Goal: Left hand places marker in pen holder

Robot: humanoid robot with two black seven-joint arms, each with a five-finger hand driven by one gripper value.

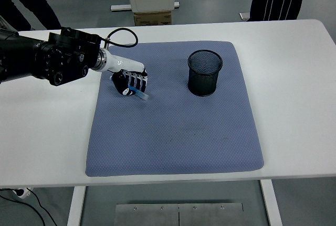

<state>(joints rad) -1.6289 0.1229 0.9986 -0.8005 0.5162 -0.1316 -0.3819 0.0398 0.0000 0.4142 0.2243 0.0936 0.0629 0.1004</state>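
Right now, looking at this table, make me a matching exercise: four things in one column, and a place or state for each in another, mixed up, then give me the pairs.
Column one:
1. marker
2. pen holder
3. mat
4. left hand

Column two:
A. spread flat over the middle of the white table
B. fingers curled shut, over the mat's far left part
C. blue, gripped in the fingers
D. black mesh, upright on the mat's far right part

Pairs: 1-C, 2-D, 3-A, 4-B
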